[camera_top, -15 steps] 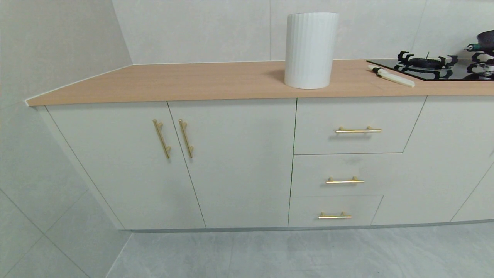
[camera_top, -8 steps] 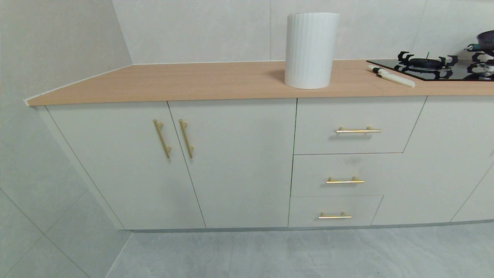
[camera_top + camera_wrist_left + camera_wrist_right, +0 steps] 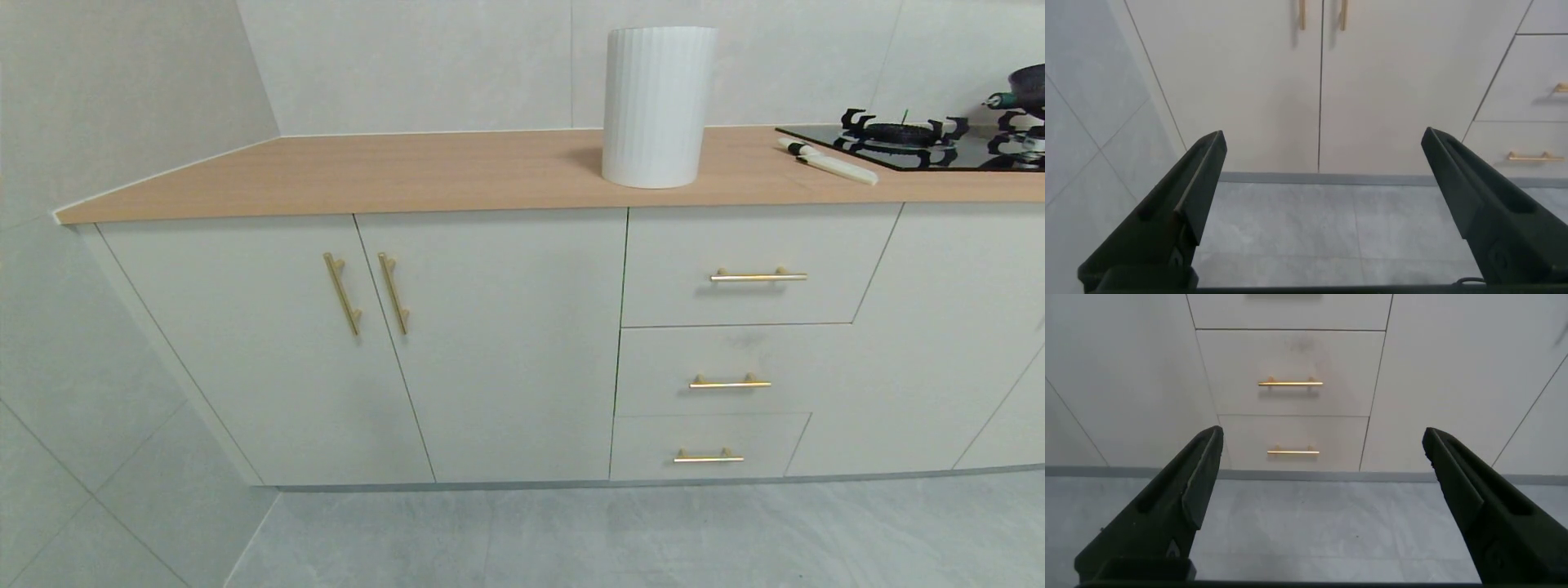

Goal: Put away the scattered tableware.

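A tall white ribbed container (image 3: 658, 104) stands on the wooden countertop (image 3: 408, 171). A white utensil with a dark end (image 3: 826, 161) lies on the counter to its right, by the stove. My left gripper (image 3: 1323, 147) hangs low and open, facing the double cupboard doors (image 3: 1321, 82) above the floor. My right gripper (image 3: 1323, 445) is open too, low in front of the lower drawers (image 3: 1290, 384). Nothing is between the fingers of either one.
A black gas stove (image 3: 922, 139) with a dark pan (image 3: 1024, 86) sits at the counter's right end. Below are two cupboard doors with gold handles (image 3: 367, 290) and three drawers (image 3: 747, 278). A tiled wall closes the left side; grey floor (image 3: 571, 539) lies in front.
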Robot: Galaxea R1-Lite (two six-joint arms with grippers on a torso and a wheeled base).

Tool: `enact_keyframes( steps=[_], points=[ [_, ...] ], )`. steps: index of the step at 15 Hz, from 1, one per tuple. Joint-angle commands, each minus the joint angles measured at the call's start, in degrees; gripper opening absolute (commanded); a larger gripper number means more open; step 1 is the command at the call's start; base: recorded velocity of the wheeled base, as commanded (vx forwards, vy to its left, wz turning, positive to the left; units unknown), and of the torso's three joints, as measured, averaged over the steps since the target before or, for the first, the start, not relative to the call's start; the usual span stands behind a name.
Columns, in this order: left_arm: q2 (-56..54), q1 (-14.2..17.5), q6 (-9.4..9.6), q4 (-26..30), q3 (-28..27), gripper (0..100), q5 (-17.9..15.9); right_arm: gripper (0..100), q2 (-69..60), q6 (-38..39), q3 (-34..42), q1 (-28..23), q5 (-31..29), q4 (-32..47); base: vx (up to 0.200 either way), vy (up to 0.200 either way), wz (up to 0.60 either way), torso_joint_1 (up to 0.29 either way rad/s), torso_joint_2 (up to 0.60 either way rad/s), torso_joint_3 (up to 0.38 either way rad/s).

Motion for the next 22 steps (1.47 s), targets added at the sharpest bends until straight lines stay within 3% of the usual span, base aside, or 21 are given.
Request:
enact_keyframes(
  steps=[1, 8, 22],
  points=[
    [0.0, 0.02, -0.02, 0.0, 0.01, 100, 0.02, 100, 0.14, 0.36, 0.02, 0.02, -0.05, 0.15, 0.0, 0.0, 0.0, 0.0, 0.0, 0.0],
    [0.0, 0.02, 0.07, 0.0, 0.01, 100, 0.02, 100, 0.14, 0.36, 0.02, 0.02, -0.14, 0.15, 0.0, 0.0, 0.0, 0.0, 0.0, 0.0],
    [0.0, 0.02, 0.07, 0.0, 0.01, 100, 0.02, 100, 0.14, 0.36, 0.02, 0.02, -0.05, 0.15, 0.2, 0.0, 0.0, 0.001, 0.0, 0.002]
  ],
)
